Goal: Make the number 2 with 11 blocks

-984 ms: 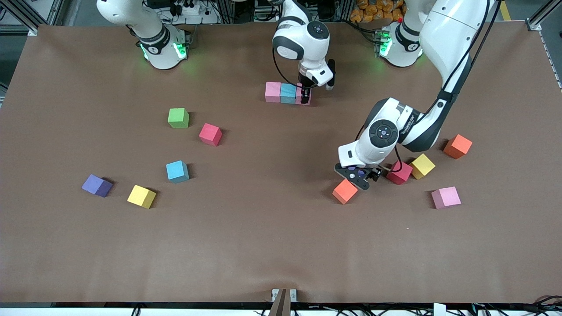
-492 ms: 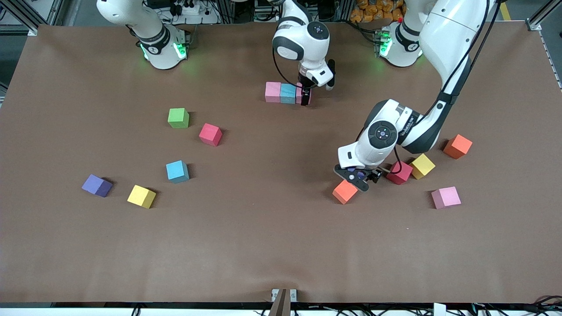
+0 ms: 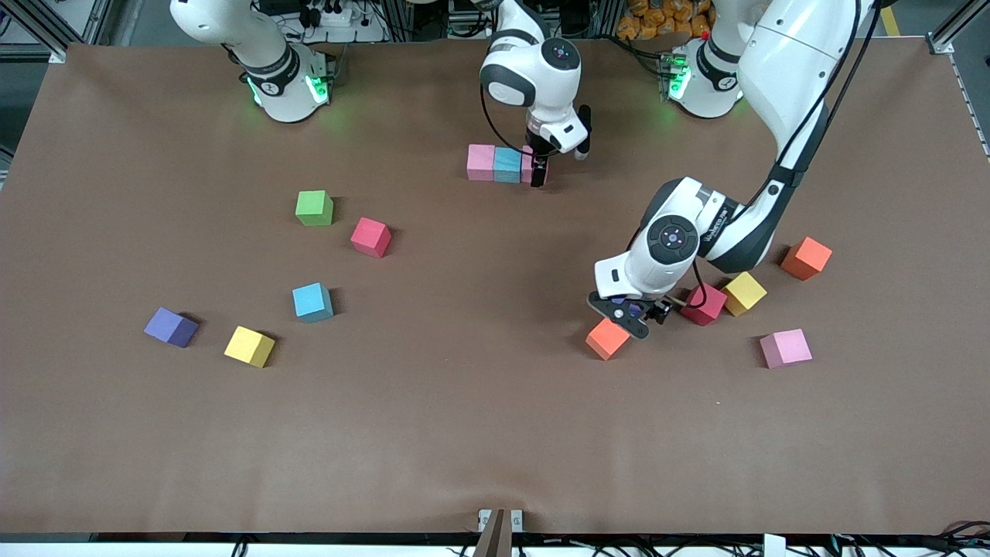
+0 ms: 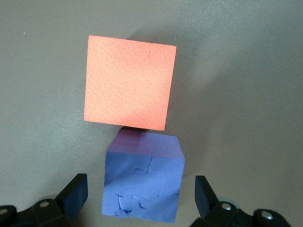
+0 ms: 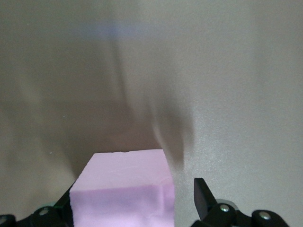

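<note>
A row of three blocks, pink (image 3: 480,162), light blue (image 3: 507,164) and pink (image 5: 123,189), lies near the robots' bases. My right gripper (image 3: 539,172) (image 5: 135,203) stands open around the end pink block, with a gap at one finger. My left gripper (image 3: 633,313) (image 4: 140,196) is open low over a purple block (image 4: 142,182), one finger on each side and clear of it. An orange block (image 3: 607,338) (image 4: 128,87) touches that purple one, nearer the front camera.
Toward the left arm's end lie a red (image 3: 704,304), yellow (image 3: 745,292), orange (image 3: 805,257) and pink (image 3: 786,347) block. Toward the right arm's end lie a green cube (image 3: 314,207) and red (image 3: 370,236), light blue (image 3: 312,302), purple (image 3: 171,326) and yellow (image 3: 249,346) blocks.
My right gripper has opened and let go of the end pink block, which stays in the row. My left hand has shifted slightly over the purple block.
</note>
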Motion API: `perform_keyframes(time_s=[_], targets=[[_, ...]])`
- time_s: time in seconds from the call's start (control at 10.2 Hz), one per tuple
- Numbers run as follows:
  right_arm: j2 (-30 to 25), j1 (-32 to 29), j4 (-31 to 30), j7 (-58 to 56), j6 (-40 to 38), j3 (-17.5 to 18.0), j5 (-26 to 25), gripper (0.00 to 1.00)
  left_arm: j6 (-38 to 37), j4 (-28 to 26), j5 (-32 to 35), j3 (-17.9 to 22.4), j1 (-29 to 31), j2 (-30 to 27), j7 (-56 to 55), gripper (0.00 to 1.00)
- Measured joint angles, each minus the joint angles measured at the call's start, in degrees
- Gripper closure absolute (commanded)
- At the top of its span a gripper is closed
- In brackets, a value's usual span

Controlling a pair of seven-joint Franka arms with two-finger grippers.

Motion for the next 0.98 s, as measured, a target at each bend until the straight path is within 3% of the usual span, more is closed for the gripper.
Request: perform_keyframes(time_s=[0.69, 0.98], targets=[[-3.3, -0.2, -1.0, 0.0, -1.5, 0.0, 0.0, 0.0, 0.4, 0.0, 2.7, 0.0, 0.0, 1.0, 0.0, 0.0], [-8.5, -3.2, -4.7, 0.0, -2.6, 1.1, 0.0, 0.0, 0.8, 0.1, 2.7, 0.0, 0.0, 1.4, 0.0, 0.01]])
